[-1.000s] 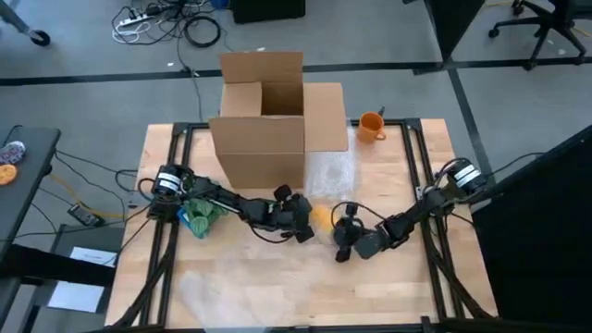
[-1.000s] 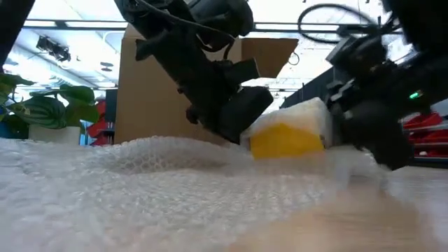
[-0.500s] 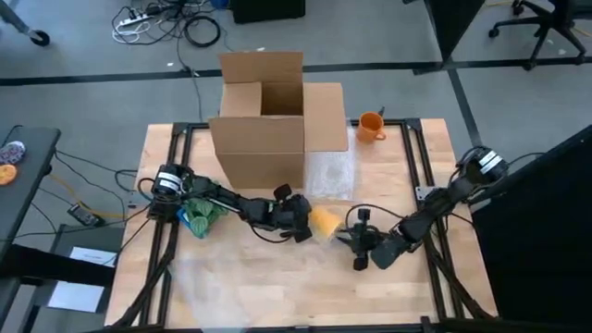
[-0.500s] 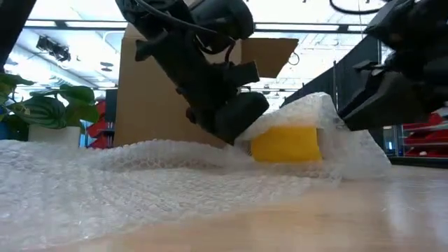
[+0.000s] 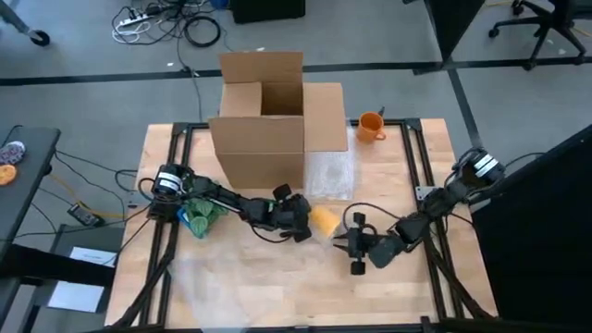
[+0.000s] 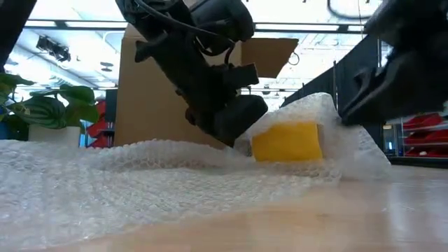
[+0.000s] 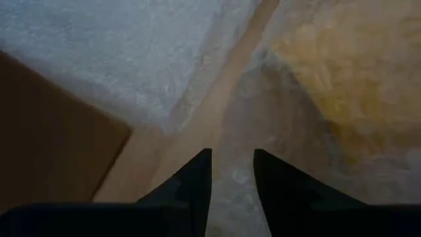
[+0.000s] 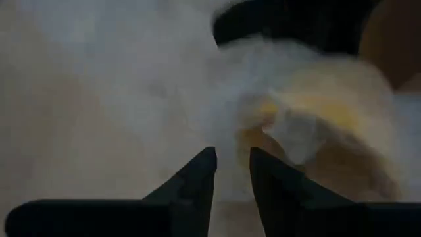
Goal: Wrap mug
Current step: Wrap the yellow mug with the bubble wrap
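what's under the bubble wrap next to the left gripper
A yellow mug shows through the bubble wrap draped over it, right beside the left gripper. Its handle and base are covered, so how it lies cannot be told.

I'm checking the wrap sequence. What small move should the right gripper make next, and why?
Probably ease the right gripper back toward the yellow mug and take the loose flap of clear bubble wrap draped on its near side. The mug's face shows bare in the low view, and the left gripper is down against the mug's other side, seemingly steadying it.
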Controlling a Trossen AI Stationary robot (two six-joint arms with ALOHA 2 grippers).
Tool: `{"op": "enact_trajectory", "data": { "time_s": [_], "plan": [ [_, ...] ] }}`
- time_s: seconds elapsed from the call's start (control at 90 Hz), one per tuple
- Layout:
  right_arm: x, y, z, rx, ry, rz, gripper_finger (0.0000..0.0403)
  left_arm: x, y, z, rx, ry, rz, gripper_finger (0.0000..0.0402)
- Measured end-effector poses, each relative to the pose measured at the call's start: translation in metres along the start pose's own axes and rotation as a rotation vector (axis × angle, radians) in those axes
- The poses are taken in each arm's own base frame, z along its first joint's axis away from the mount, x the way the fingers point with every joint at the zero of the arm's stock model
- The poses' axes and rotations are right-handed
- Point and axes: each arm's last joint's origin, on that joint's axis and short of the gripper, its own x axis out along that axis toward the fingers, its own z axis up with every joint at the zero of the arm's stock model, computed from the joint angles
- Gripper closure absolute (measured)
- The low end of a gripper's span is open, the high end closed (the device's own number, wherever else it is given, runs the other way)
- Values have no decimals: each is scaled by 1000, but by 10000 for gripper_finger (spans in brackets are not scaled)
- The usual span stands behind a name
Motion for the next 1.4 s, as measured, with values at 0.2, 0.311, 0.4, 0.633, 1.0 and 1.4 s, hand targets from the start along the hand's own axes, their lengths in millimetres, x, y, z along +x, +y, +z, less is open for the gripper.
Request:
{"op": "enact_trajectory", "data": {
  "time_s": [0.2,0.311,0.4,0.633,1.0,1.4],
  "plan": [
    [25,-9,-6,-41,-19,-137,328,0,-2,1,2,-6,-42,302],
    [40,-15,-5,-100,0,-224,328,0,-4,3,24,-20,-93,302],
    [52,-18,-4,-141,14,-258,329,0,-3,1,39,-14,-94,303],
    [54,-10,1,-186,-11,-253,329,-1,-3,-4,61,41,-68,303],
    [25,13,0,-229,-11,-171,328,-4,-6,-6,113,63,-80,302],
    [-8,23,-5,-148,42,-109,328,-4,-5,-7,124,66,-66,302]
  ]
}}
